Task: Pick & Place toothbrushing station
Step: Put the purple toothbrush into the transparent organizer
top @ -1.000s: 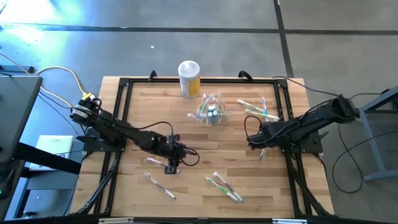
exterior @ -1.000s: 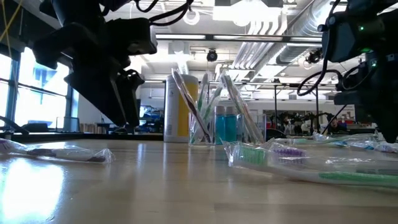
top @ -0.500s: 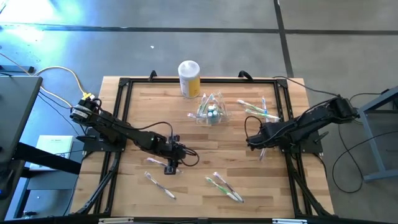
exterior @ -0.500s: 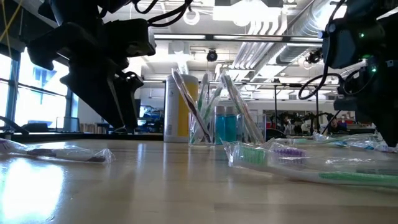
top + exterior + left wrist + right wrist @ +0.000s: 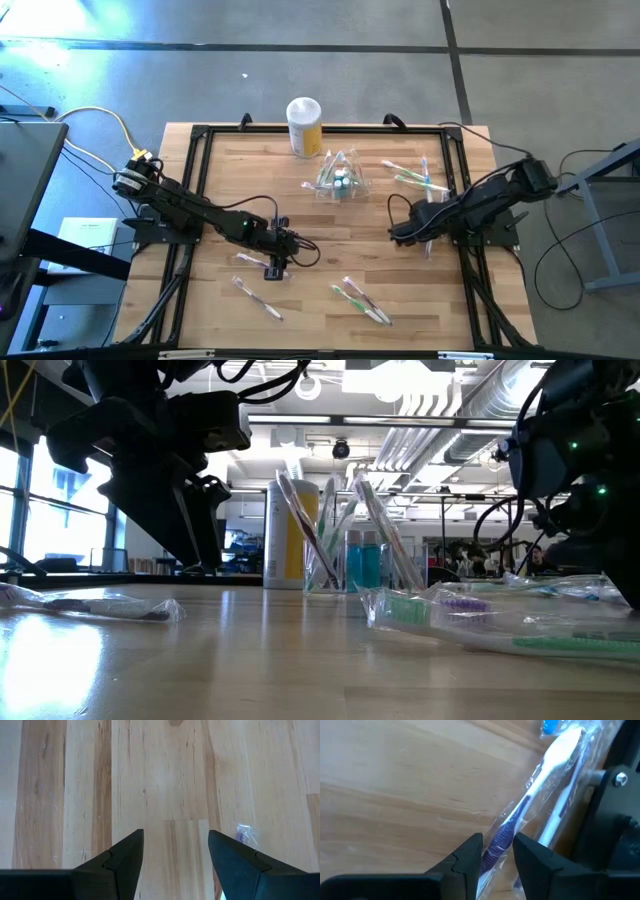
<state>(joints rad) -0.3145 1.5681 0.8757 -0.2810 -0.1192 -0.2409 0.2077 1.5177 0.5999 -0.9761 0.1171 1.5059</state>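
Right end effector (image 5: 496, 851): fingers partly open, closing around a wrapped toothbrush (image 5: 535, 800) with a purple handle and white head, seen plainly in the right wrist view. In the high view this end effector (image 5: 400, 232) sits at about 3 o'clock from the surface centre, just inside the black frame rail (image 5: 462, 200) on that side, so little room remains between it and the edge.

Left end effector (image 5: 176, 851): released, fingers spread over bare wood, grasping nothing. In the high view it (image 5: 277, 262) stands at about 8 o'clock from centre, with open boards around it toward the middle.

Toothbrushing station (image 5: 340, 176): clear holder at about 12 o'clock from centre, several brushes standing in it, well apart from both end effectors. The low view shows it (image 5: 350, 560) upright with brushes leaning outward.

Yellow canister (image 5: 304, 126): white lid, at about 11 o'clock near the far rail, just beside the station.

Loose wrapped toothbrushes: a group (image 5: 412, 175) at 2 o'clock near the right rail; a pair (image 5: 360, 300) at 5 o'clock; one (image 5: 258, 298) at 7 o'clock near the front edge.

Surface (image 5: 330, 225): wooden planks, bounded by the black frame.

View differences: only the right wrist view shows the fingers around the handle; only the low view shows the room's ceiling lights beyond.
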